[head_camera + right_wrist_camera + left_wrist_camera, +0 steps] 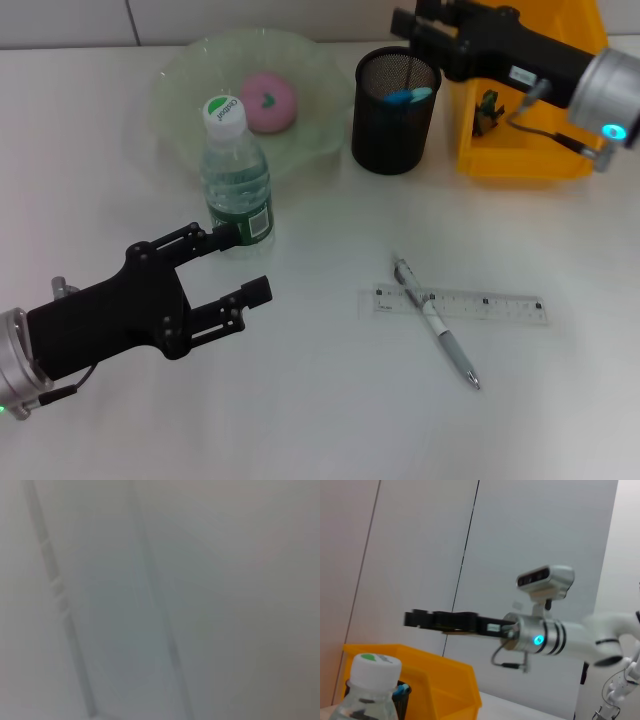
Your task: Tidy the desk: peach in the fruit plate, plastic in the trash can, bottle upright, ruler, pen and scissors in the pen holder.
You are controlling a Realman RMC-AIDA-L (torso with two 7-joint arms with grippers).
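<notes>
Here, left end effector [243, 262] beside bottle [236, 172]

- Even, bright, diffuse light falls on the white table [300, 420]; the head view is sharp enough to read the ruler [455, 304] marks.
- Shadows are soft and faint (a pale one lies just beside the pen holder [392, 110]).
- A glowing indicator on the right arm [612, 131] shows slight bloom.
- In the left wrist view the bottle [367, 690] nearby is soft, out of focus.
- The right wrist view is a grey blur throughout.
</notes>
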